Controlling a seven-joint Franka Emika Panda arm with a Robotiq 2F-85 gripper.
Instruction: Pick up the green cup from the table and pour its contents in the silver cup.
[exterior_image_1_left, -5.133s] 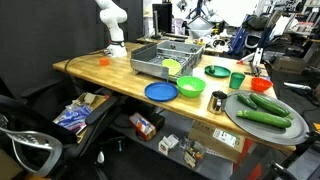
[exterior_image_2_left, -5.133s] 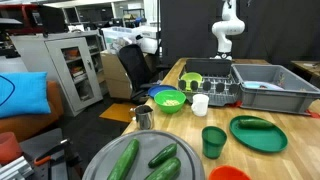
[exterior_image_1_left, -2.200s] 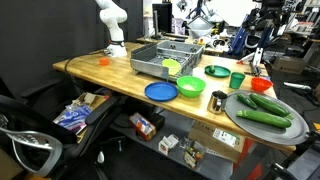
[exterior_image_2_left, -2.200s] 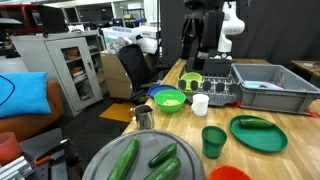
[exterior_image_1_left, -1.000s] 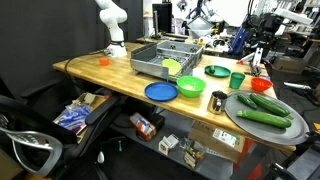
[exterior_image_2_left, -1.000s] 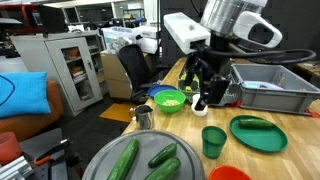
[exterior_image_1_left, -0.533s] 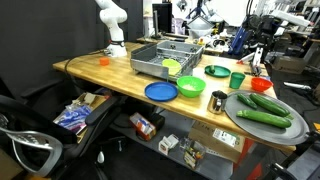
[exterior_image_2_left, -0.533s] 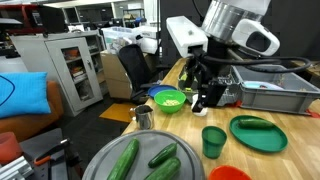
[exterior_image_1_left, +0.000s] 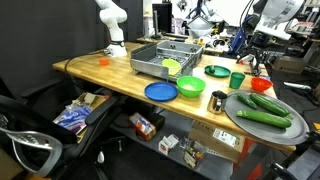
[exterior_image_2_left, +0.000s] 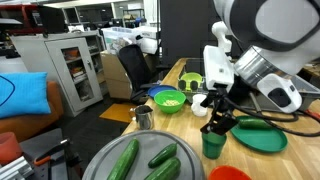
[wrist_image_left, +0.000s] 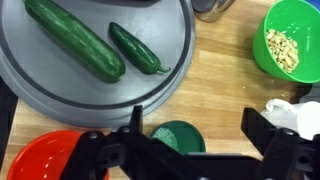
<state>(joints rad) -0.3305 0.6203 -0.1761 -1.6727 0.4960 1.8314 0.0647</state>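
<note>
Laboratory setting: a light wooden bench with rounded corners stands before a black curtain. A cluttered lower shelf lies beneath it, and a black office chair stands near its corner on a dark floor. In an exterior view, a grey cabinet with glazed doors occupies the far side, with a dark swivel chair just beside it, a blue cushion at the frame's edge, and a black partition behind the bench.

Arm arched over, wrist angled down; pincer points downward, fingers spread wide.
</note>
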